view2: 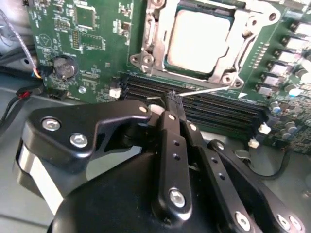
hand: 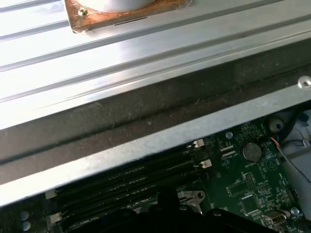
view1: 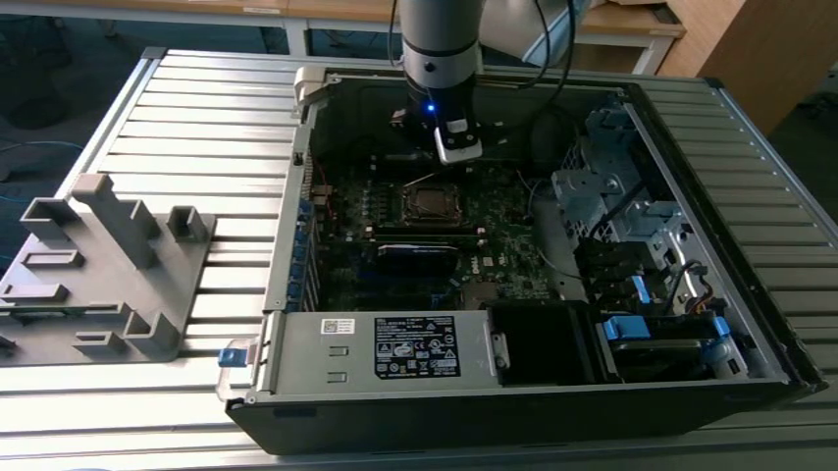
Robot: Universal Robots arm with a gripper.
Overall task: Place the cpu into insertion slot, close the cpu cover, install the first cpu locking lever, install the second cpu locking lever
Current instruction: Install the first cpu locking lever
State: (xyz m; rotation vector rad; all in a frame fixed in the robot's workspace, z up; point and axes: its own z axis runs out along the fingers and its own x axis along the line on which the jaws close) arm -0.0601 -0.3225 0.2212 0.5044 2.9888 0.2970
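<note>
**Gripper at the tip of a locking lever, cpu already seated**

In the second wrist view the gripper (view2: 172, 99) has its fingers drawn together, and the end of a thin wire locking lever (view2: 206, 90) meets their tips. I cannot tell whether the wire is pinched between them or only touching. The lever lies just above the black memory slots (view2: 218, 112) and runs toward a corner of the cpu cover (view2: 154, 41). The cover lies flat, framing the cpu (view2: 197, 41), which sits in the insertion slot (view1: 430, 205) on the green motherboard (view2: 92, 53). In the exterior view the arm stands inside the open computer case (view1: 294, 294) on the ribbed counter (view1: 196, 128).

The risk, as I judge it, is the thin wire slipping off the fingertips and springing free, or the fingers scraping the memory slots close beneath. A lever that misses its hook would leave the cover unclamped.
</note>
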